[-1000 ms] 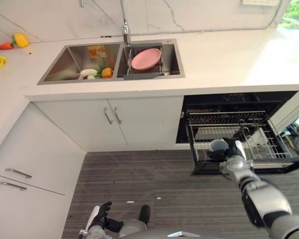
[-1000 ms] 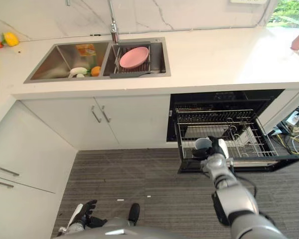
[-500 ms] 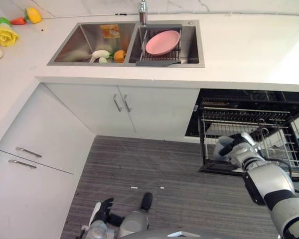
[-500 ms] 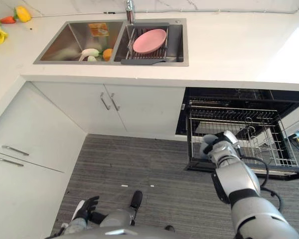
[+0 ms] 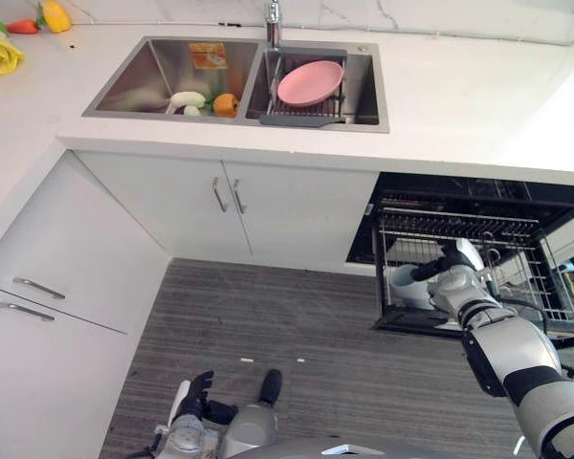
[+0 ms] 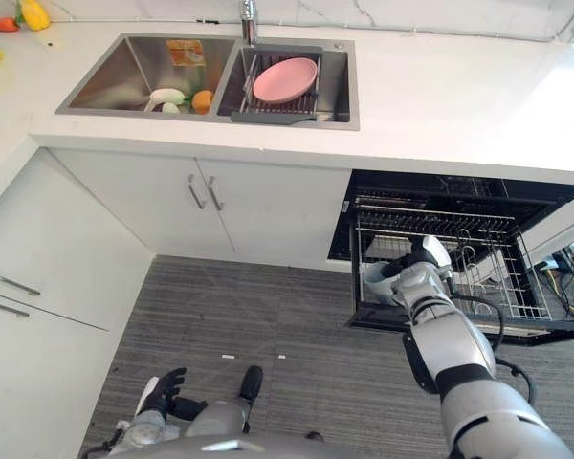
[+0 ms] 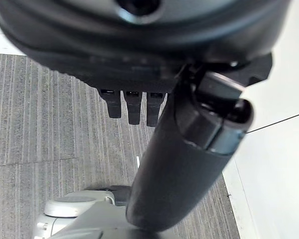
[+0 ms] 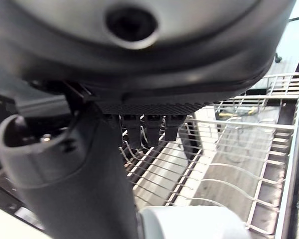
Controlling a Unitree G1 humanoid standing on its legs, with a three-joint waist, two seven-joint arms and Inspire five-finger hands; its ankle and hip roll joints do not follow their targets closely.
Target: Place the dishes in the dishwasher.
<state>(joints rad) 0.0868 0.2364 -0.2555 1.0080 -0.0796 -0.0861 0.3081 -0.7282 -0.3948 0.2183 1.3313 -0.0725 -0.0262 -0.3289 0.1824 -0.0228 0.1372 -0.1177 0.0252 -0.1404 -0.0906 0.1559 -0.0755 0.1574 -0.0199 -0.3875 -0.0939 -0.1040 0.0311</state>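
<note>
A pale cup (image 5: 403, 287) sits low in the front left corner of the pulled-out dishwasher rack (image 5: 521, 279). My right hand (image 5: 452, 272) reaches in over the rack just right of the cup. Its fingers (image 8: 145, 127) are straight and not wrapped round the cup (image 8: 189, 224), which lies beside the thumb. A pink plate (image 5: 310, 82) leans in the drying rack in the sink's right basin (image 5: 368, 91). My left hand (image 5: 194, 393) hangs low over the floor, open and idle.
The sink's left basin holds a white item (image 5: 186, 98) and an orange one (image 5: 225, 103). The white counter (image 5: 478, 91) runs above the cabinet doors (image 5: 268, 206). Drawers (image 5: 38, 287) stand at the left. Striped grey floor (image 5: 297, 325) lies before the dishwasher.
The camera has shifted. The cup, held in my right hand over the rack's front edge earlier, now sits lower inside the rack, and the fingers no longer wrap it.
</note>
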